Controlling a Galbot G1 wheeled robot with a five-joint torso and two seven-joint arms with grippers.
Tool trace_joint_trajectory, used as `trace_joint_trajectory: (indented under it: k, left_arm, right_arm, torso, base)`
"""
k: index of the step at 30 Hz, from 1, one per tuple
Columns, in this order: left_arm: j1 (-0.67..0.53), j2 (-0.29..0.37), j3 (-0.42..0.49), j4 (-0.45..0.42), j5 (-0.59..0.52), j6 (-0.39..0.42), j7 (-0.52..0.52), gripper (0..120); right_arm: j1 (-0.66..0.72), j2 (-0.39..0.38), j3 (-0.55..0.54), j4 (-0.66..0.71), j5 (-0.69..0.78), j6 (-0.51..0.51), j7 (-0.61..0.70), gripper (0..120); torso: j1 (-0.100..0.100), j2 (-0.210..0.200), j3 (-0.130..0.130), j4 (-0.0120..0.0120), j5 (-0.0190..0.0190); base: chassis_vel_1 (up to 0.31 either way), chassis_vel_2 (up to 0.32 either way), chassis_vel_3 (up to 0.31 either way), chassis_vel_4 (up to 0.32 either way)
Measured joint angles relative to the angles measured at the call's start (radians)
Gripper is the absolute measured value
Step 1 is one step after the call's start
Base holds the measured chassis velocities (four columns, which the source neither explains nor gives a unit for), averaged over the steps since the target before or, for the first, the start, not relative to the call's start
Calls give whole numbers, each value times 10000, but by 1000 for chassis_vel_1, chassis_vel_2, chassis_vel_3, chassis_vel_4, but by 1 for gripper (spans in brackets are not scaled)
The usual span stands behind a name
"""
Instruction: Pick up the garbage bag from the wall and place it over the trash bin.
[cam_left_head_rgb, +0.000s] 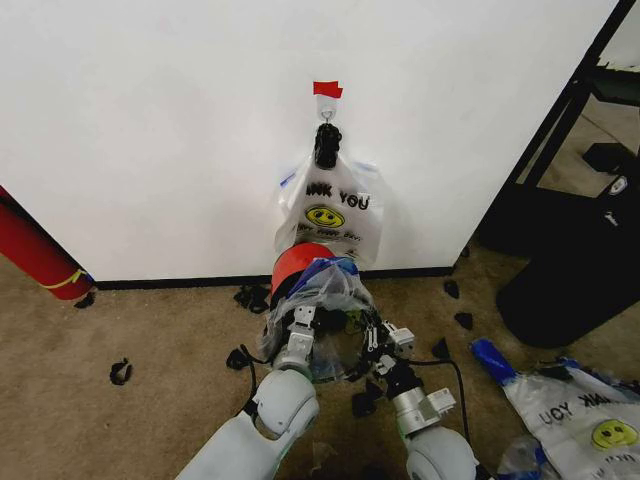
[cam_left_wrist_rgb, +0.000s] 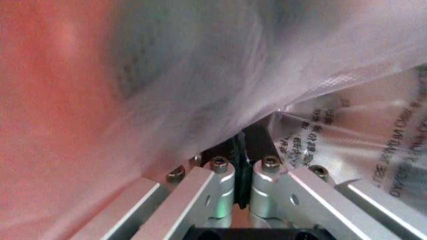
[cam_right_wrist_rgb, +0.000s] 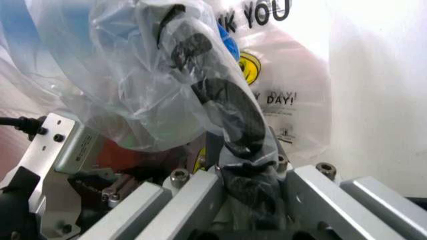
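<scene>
A translucent garbage bag with blue handle strips is draped over the trash bin, whose red part shows at the foot of the wall. My left gripper is shut on the bag's film on the left side. In the left wrist view the fingers meet under the film, with red showing through it. My right gripper holds the bag's right side; its fingers are shut on crumpled film. More bags with "THANK YOU" print hang from a hook under red tape.
A red cylinder leans at the left. A black rack and a big black container stand at the right. Loose printed bags lie on the carpet at the right. Black scraps dot the floor.
</scene>
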Motion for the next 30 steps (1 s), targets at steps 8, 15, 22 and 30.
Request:
trace_joint_trajectory:
  k: [8,15,22,30]
  left_arm:
    - [256,234,-5,-337,380,-442,613,0]
    - [874,427,336,-991,228,-1016,1749,0]
    - [1282,482,594,-1045,433,-597,2010,0]
    - [899,436,230,-336,1438,-203,1645,0]
  right_arm:
    - [2,-57,86,-54,-232,-52,3,0]
    - [229,218,39,-490,-488,316,-96,0]
    - [370,452,5,-772,-854,674,-112,0]
    - [175,391,39,-535,-1030,747,-104,0]
  torso:
    - [0,0,0,1,0]
    - [0,0,0,0,0]
    - [0,0,0,0,0]
    - [0,0,0,0,-1]
  base:
    - [0,0,0,0]
    - [0,0,0,0]
    - [0,0,0,0]
    - [0,0,0,0]
